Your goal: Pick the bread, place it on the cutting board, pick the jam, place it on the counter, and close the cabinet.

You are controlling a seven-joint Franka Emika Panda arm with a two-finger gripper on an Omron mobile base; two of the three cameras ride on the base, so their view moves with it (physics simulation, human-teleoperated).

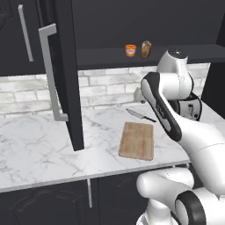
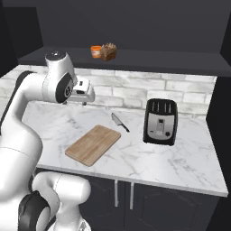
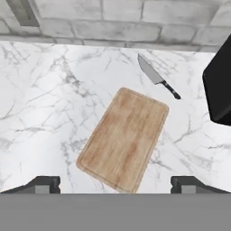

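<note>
The bread (image 1: 146,49) (image 2: 108,52) stands upright on the open cabinet's shelf (image 1: 184,54) (image 2: 162,59), right beside the orange jam (image 1: 130,50) (image 2: 95,51). Below, the wooden cutting board (image 1: 137,140) (image 2: 94,144) (image 3: 124,139) lies bare on the white marble counter (image 1: 39,145) (image 2: 180,158) (image 3: 40,113). My gripper (image 2: 77,101) (image 3: 116,185) hangs above the counter, well below the shelf, pointing down at the board. Its fingers (image 3: 43,184) stand wide apart and it is open, with nothing between them.
The dark cabinet door (image 1: 66,70) with its silver bar handle (image 1: 50,74) swings out over the counter's left part. A knife (image 1: 140,115) (image 2: 120,122) (image 3: 157,82) lies just behind the board. A black toaster (image 2: 160,121) (image 3: 219,90) stands to the board's right.
</note>
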